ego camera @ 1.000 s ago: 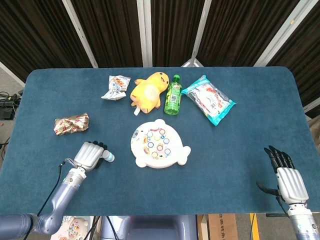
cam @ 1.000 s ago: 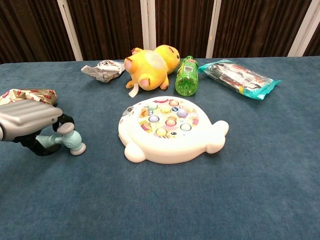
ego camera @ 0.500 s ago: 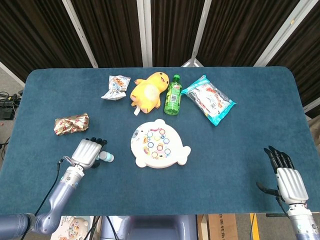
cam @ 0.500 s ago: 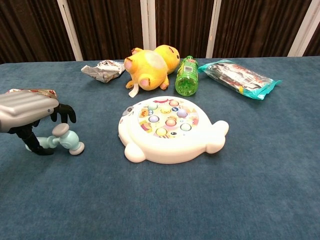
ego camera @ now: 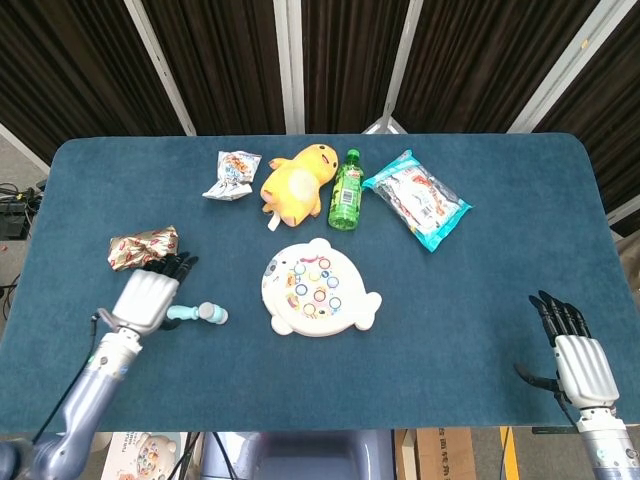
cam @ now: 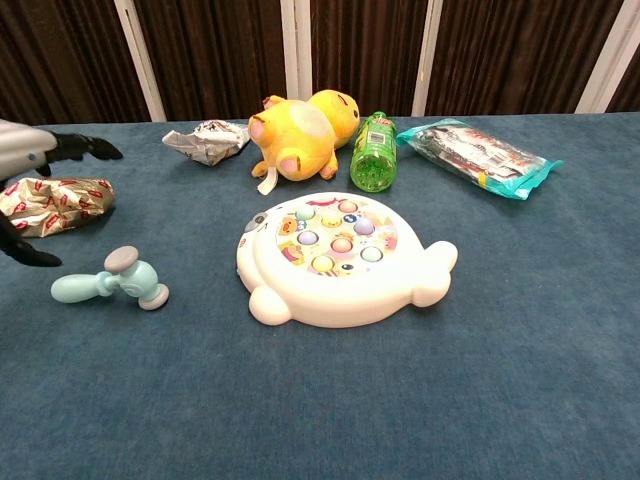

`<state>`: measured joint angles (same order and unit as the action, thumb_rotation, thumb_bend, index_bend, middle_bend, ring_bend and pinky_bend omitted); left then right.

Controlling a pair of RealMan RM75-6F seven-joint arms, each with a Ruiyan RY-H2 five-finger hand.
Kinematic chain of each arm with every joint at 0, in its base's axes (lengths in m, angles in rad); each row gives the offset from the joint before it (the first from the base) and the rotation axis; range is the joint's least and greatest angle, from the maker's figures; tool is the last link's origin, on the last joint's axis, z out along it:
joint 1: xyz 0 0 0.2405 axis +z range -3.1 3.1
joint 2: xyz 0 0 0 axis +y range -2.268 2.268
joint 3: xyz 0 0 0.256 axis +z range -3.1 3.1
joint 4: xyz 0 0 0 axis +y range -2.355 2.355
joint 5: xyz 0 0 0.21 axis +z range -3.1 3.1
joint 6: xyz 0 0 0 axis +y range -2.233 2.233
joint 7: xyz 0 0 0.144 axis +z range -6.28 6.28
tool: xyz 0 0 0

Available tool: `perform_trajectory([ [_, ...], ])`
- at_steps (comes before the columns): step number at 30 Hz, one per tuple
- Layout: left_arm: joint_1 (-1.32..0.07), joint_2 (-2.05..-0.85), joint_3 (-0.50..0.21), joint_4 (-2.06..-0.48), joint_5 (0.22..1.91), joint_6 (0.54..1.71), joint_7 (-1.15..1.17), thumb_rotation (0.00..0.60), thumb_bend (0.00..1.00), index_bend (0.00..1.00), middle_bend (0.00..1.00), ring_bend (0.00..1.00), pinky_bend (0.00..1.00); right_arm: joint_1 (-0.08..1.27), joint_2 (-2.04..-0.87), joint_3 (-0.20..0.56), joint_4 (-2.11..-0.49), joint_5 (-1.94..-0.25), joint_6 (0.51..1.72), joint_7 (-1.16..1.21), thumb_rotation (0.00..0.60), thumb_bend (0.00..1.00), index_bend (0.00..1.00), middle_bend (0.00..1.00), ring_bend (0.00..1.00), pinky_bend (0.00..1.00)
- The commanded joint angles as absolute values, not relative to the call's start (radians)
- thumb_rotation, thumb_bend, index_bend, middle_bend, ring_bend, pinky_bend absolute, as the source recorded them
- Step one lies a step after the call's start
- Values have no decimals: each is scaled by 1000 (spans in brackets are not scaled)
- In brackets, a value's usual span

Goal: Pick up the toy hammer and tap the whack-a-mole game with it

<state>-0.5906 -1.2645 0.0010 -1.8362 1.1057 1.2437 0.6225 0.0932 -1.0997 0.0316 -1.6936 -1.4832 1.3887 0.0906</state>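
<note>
While the left hand [ego camera: 146, 297] was wrapped around the handle 1 second ago, it is now lifted and pulled back toward the left, with its dark fingers [cam: 88, 148] spread and nothing between them. The small pale blue plastic toy hammer [cam: 110, 280] lies free on the dark blue felt worktop [ego camera: 470, 300], its head pointing toward the white whale-shaped whack-a-mole game [ego camera: 318, 288], near it but apart. In the head view the handle end shows just beside the palm, and I cannot tell if they touch. I judge that the grasp is lost or released, so the pick-up step must be started again. The right hand [ego camera: 572, 352] hovers at the near right edge with fingers extended, holding nothing, far from the toys.
</note>
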Motion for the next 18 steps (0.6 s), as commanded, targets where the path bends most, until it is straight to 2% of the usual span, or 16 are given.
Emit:
perform_trajectory([
  [1, -489, -1187, 58, -1904, 1243, 1364, 519, 600, 64, 5, 0, 17, 118, 92, -1104, 28, -1685, -1499, 1400, 74, 600, 221, 0, 0, 0, 0],
  [5, -385, -1166, 121, -1874, 1356, 1482, 446, 600, 43, 0, 0, 0, 28, 89, -1117, 28, -1664, -1526, 1427, 43, 600, 221, 0, 0, 0, 0],
  [11, -245, -1180, 179, -1768, 1481, 1641, 280, 600, 36, 0, 0, 0, 12, 84, -1139, 35, -1641, -1571, 1482, 18, 600, 221, 0, 0, 0, 0],
  [14, -203, -1186, 187, -1694, 1524, 1686, 229, 600, 36, 0, 0, 0, 12, 81, -1155, 34, -1617, -1594, 1505, 1, 600, 221, 0, 0, 0, 0],
  [18, -177, -1185, 187, -1647, 1519, 1675, 189, 600, 36, 0, 0, 0, 12, 80, -1163, 33, -1607, -1590, 1504, -2, 600, 221, 0, 0, 0, 0],
])
